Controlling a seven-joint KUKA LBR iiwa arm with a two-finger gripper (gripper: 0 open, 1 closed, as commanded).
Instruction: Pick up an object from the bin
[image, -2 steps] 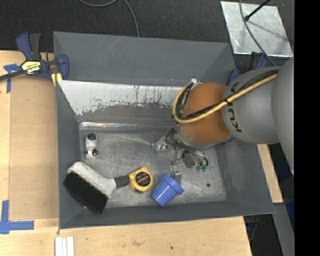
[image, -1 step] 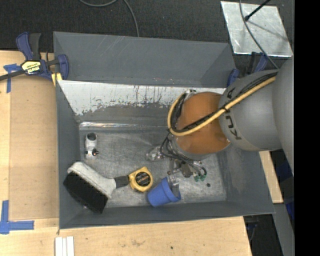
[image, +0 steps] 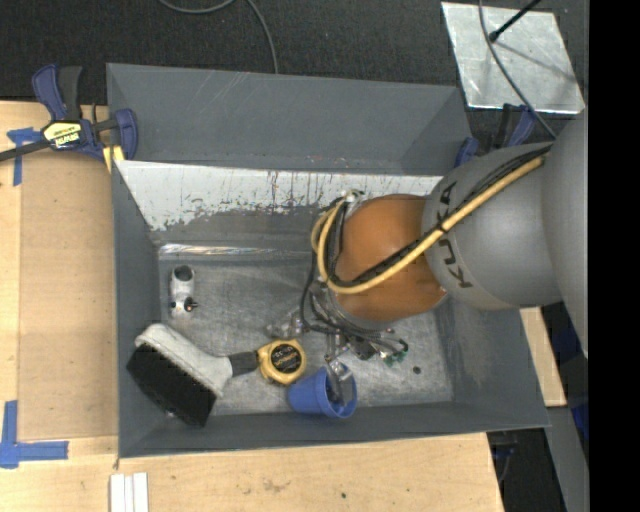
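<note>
1. The arm (image: 500, 240) stretched in from the right. Its orange cover (image: 385, 260) was low over the middle of the bin (image: 135, 300), and the gripper (image: 340, 366) hung down toward the near side of the floor.
2. The gripper's tip sat at the far rim of a blue cup (image: 320, 397), either touching it or just above it; I could not tell which. Cables and the cover hid the mechanism, so I could not tell how far open the gripper was, or whether it had hold of anything.
3. The blue cup lay tipped over close to the near wall, a little right of the bin's middle, and its mouth appeared to face up and toward the gripper.
4. A yellow tape measure (image: 283, 361) lay just left of the cup, nearly touching it. Further left was a brush (image: 180, 375) with a white back and black bristles, its dark handle pointing right toward the tape measure. A small white and silver thing (image: 181, 290) stood well apart at the far left.
5. I judged the cup to be light, hollow and thin-walled, with a smooth curved side that could roll or skid away under a push.
6. The best hold was probably a pinch across the wall at the rim, inside and outside, since the round body gave little purchase.
7. The tape measure crowded the cup's left side, so the right or far part of the rim looked the safer place to grip.
</note>
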